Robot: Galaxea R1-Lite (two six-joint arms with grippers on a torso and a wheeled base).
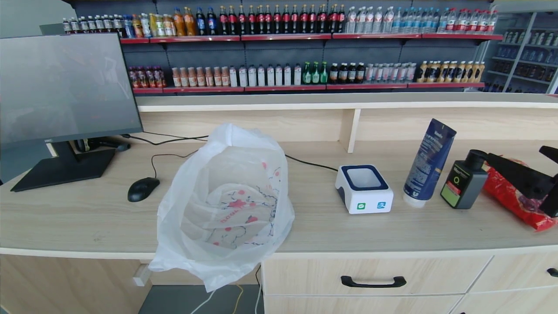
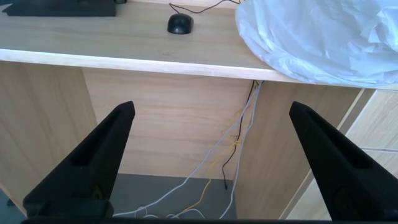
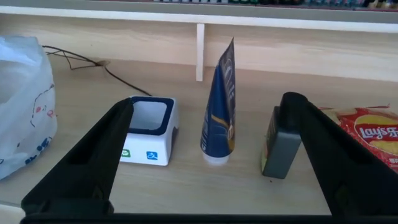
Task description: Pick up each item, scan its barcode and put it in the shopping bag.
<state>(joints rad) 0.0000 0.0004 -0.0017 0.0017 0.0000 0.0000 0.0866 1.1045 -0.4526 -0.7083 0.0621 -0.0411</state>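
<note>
Jaws apart, mouse (image 1: pixel 143 189) near bag (image 1: pixel 192 179)

Head high; wrists low; bag (image 1: pixel 226 196) shared

Left gripper (image 2: pixel 211 109), jaws wide apart, right gripper (image 3: pixel 208 99), jaws spread, both empty

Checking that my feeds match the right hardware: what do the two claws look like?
They look alike. The left claw and right claw are plain matte black and unmarked. Each has two long, flat-sided fingers that taper to a narrow tip, with a shallow recess in the side.
</note>
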